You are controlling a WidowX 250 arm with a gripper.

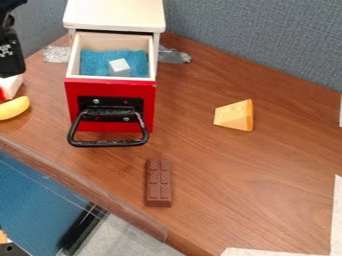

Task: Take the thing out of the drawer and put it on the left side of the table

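1 small white cube (119, 67) lies in the open, red-fronted wooden drawer (112, 89), picture-right of the jaws of the black gripper (9, 52); whether they're apart or together, I cannot tell.

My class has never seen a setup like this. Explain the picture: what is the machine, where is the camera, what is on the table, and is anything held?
A black robot arm enters at the upper left; whether it holds anything, I cannot tell. The camera looks down at a slant. On the wooden table stands a cabinet with its red-fronted drawer open, a white cube inside. Around it lie toy cheese, chocolate and a banana.
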